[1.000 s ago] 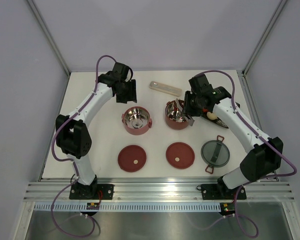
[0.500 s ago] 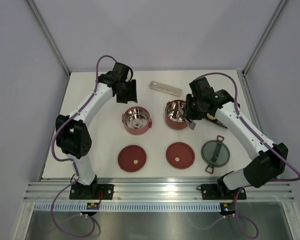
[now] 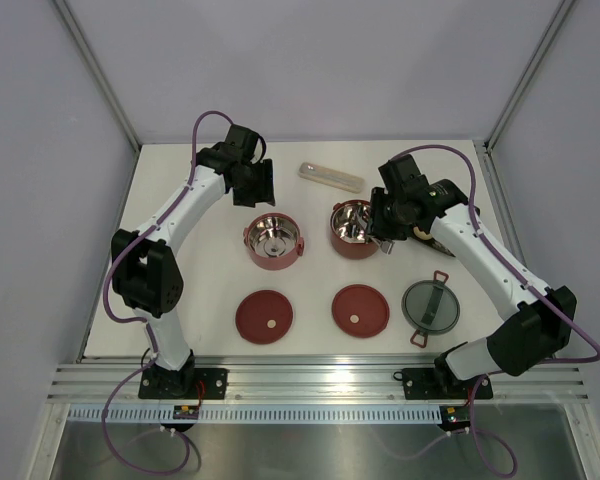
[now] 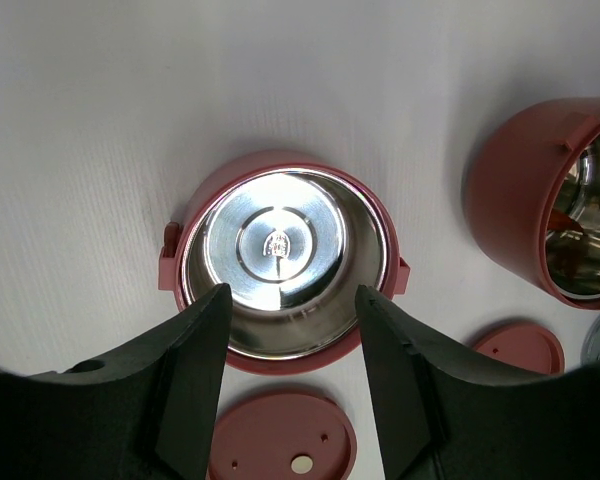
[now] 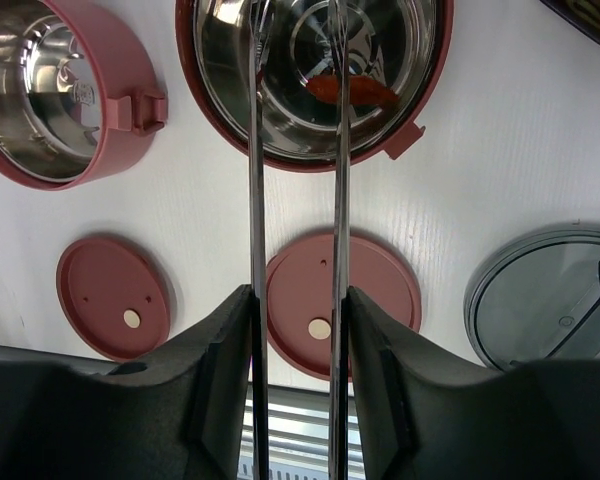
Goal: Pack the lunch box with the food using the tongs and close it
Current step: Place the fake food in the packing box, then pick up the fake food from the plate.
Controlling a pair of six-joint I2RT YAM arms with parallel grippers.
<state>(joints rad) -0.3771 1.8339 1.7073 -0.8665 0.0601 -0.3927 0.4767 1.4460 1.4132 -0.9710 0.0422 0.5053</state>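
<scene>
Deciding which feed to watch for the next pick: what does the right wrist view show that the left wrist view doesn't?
Right wrist only: the right claw closed on the tongs, whose arms reach up into the right bowl, with an orange-red food piece plain to see inside it.
Left wrist only: the left claw, open, above the left bowl, whose whole inside shows and is empty.
Both: the two bowls, though each view crops the far one, plus the left disc lid and right disc lid.
</scene>
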